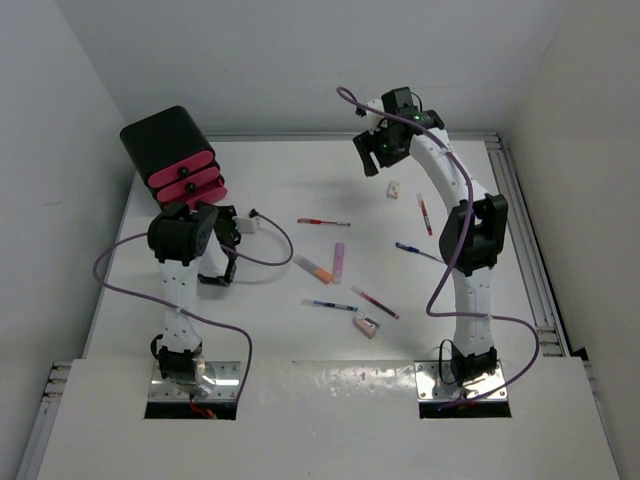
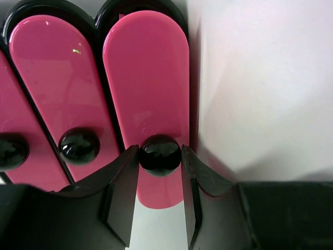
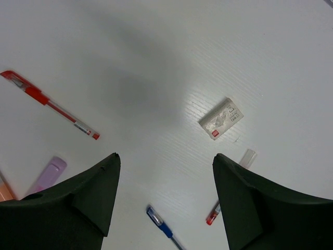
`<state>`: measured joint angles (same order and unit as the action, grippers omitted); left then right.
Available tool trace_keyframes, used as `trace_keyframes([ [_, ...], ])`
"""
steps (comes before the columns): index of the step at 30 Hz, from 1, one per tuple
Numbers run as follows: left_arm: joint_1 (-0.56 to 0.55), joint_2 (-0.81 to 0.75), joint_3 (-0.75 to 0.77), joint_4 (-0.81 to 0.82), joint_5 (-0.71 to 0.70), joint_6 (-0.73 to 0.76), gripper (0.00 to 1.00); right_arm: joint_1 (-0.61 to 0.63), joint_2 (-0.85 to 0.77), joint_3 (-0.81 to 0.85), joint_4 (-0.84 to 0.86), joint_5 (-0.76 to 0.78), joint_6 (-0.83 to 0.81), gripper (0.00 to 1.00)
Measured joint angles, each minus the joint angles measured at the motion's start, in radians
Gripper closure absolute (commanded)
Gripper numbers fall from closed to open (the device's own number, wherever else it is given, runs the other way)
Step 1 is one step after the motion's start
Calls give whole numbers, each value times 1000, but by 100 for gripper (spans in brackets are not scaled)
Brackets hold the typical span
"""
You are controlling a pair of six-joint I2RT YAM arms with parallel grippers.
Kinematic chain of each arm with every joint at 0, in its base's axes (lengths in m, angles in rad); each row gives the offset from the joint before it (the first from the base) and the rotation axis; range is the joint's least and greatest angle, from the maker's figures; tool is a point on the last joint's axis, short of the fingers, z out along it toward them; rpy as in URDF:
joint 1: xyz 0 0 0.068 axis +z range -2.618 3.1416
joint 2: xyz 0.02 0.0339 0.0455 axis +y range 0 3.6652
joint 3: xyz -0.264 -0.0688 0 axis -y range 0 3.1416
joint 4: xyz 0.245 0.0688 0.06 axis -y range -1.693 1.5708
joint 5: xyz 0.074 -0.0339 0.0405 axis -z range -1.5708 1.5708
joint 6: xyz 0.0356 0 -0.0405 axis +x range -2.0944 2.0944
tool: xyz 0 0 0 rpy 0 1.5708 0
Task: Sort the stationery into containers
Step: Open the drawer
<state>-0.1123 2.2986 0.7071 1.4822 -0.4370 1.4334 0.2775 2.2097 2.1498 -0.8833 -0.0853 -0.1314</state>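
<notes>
Left hand (image 2: 159, 151): its two fingers sit one on each side of a black knob (image 2: 158, 159), right up against it. I cannot tell if they squeeze it.
Knob's drawer (image 2: 148, 78): pink and shiny, at the right end in the left wrist view. Another pink drawer (image 2: 57, 78) is just beside it.
Black box (image 1: 165, 135): holds the pink drawers. It stands at the far left of the bench (image 1: 270, 180).
Right hand (image 3: 165, 156): fingers wide apart, holding nothing, up in the air over the far right of the bench.
White eraser (image 3: 221, 119): lies flat on the bench below the right hand.
Loose things: a red pen (image 1: 323, 222), a lilac marker (image 1: 339, 262), an orange-and-white marker (image 1: 313, 267), a blue pen (image 1: 330, 305) and a pinkish eraser (image 1: 366, 325) lie in the middle of the bench, well apart from the black box.
</notes>
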Motion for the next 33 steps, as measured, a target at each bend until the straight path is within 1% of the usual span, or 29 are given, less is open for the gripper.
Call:
trace_keyframes([
  [7, -64, -31, -56, -8, -59, -21, 82, 0, 0, -23, 9, -1, 0, 29],
  [14, -151, -51, -97, -16, -180, -59, 81, -6, -8, -41, 11, -4, 0, 30],
  [25, -244, -93, -177, -27, -259, -103, 80, -27, -43, -86, 14, -30, 0, 30],
  [27, -261, -100, -193, -27, -269, -111, 72, -30, -47, -96, 15, -32, 0, 29],
  [28, -268, -102, -197, -28, -272, -114, 59, -34, -49, -102, 15, -33, 1, 28],
  [30, -282, -108, -203, -29, -285, -119, 49, -38, -55, -116, 14, -38, 1, 28],
  [31, -289, -111, -204, -23, -290, -131, 39, -39, -59, -124, 14, -42, 1, 28],
  [33, -301, -126, -203, -14, -304, -124, 37, -42, -66, -135, 14, -48, 1, 28],
])
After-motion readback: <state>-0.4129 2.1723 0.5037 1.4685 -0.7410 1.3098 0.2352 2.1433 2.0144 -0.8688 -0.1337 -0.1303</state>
